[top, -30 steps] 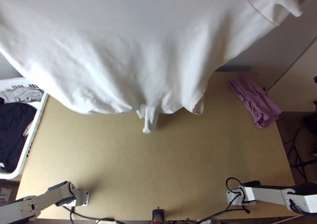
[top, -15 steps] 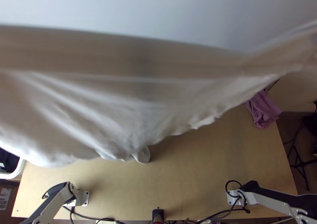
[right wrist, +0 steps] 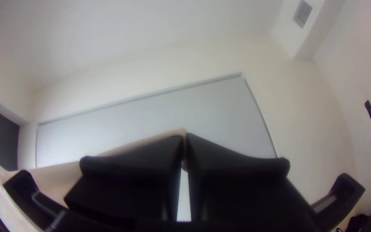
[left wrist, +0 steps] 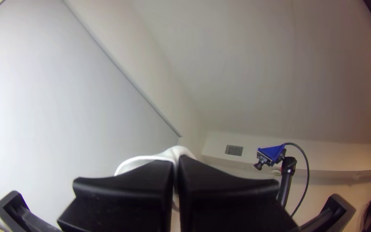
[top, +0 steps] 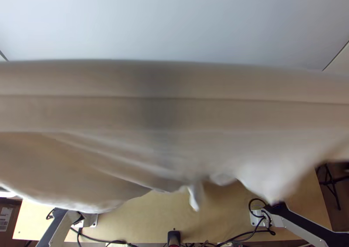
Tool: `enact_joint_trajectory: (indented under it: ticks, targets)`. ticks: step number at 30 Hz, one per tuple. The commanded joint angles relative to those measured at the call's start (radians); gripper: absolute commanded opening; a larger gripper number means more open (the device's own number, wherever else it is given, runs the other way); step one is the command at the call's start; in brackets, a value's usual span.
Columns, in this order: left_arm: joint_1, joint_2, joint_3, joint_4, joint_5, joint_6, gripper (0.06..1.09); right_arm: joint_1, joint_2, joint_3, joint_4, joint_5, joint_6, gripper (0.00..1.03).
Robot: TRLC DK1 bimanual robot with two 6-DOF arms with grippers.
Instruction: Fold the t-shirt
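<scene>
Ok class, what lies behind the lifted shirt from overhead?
The near strip of the table shows past the shirt; the rest, and anything on it, is covered.

My light wooden tabletop (top: 152, 216), near side in view from above.
From the top camera I see 2 silver base plates fixed on it, the left plate (top: 92, 219) and the right plate (top: 254, 219), well apart. A black cable (top: 250, 207) loops up beside the right plate, and more black cabling (top: 102, 242) runs along the near edge. Between the plates, I see a small black device (top: 174, 237) at that edge. The far part is hidden from me.
</scene>
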Motion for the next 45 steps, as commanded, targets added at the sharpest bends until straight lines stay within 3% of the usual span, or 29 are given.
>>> enact_joint_trajectory:
  ticks: [1,5,8,13,17,22,29,36,45]
  targets:
    - [0.034,-0.037,-0.056,0.016,-0.019,-0.003,0.1,0.054,-0.056,-0.043,-0.041,0.06,-0.008,0.03]
    - [0.087,-0.119,-0.265,0.064,-0.014,0.024,0.1,0.091,-0.059,-0.078,-0.146,0.073,0.029,0.03]
    - [0.138,-0.202,-0.518,0.2,-0.011,0.038,0.1,0.111,-0.05,-0.126,-0.165,0.086,0.03,0.03]
    - [0.161,-0.265,-0.822,0.3,-0.005,0.106,0.1,0.109,-0.042,-0.359,-0.151,0.086,0.087,0.03]
    - [0.158,-0.244,-0.961,0.317,-0.011,0.219,0.1,0.091,-0.004,-0.563,-0.039,0.04,0.106,0.03]
    - [0.021,-0.176,-1.052,0.31,-0.057,0.389,0.1,-0.133,0.134,-0.701,0.025,-0.222,0.236,0.03]
    - [-0.293,-0.099,-1.326,0.251,-0.238,0.742,0.1,-0.174,0.32,-0.955,0.269,-0.225,0.24,0.03]
    - [-0.35,0.169,-1.437,0.401,-0.299,0.857,0.1,-0.253,0.562,-1.043,0.452,-0.231,0.222,0.03]
    - [-0.325,0.603,-1.239,0.514,-0.391,0.923,0.1,-0.286,0.935,-0.753,0.473,-0.231,0.244,0.03]
